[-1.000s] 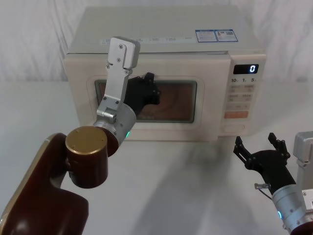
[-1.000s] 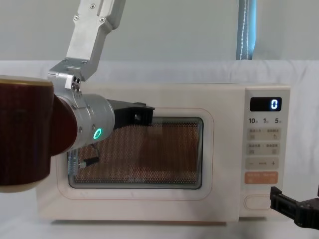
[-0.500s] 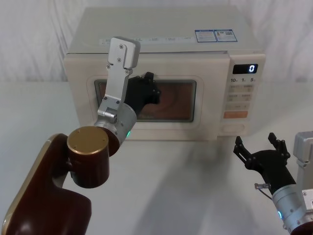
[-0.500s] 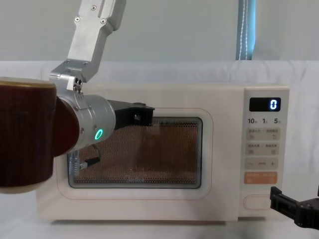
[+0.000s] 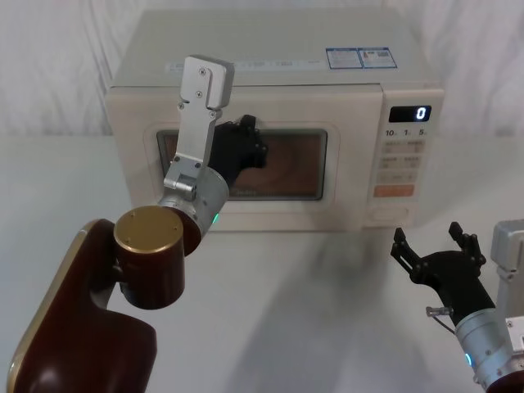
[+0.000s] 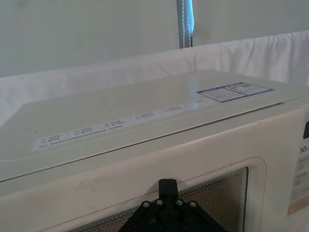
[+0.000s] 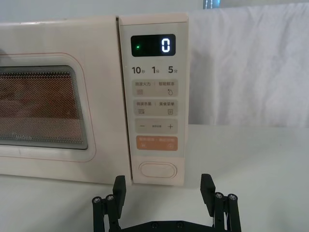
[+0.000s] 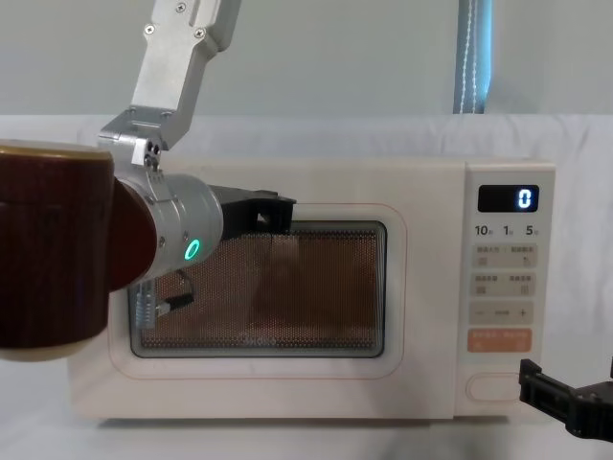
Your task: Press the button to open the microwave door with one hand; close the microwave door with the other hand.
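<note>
The cream microwave (image 5: 246, 78) stands at the back of the table, its display (image 5: 411, 115) showing 0. The microwave door (image 5: 348, 184) is still slightly ajar. My left gripper (image 5: 248, 146) is shut, and its black tip rests against the door's upper frame (image 8: 273, 213), above the window (image 6: 167, 186). The wide cream button (image 7: 158, 170) sits lowest on the panel (image 5: 383, 211). My right gripper (image 5: 436, 244) hovers open a short way in front of and below that button (image 7: 163, 189), not touching it.
The white cloth-covered table (image 5: 327, 311) spreads in front of the microwave. My left arm's brown elbow (image 5: 147, 254) and silver forearm (image 5: 196, 115) hang before the door's left half. A white backdrop hangs behind, with a blue-lit pole (image 8: 474, 57).
The door, slightly ajar a second ago, is still slightly ajar as my left gripper pushes on it. The right gripper has stayed still.
</note>
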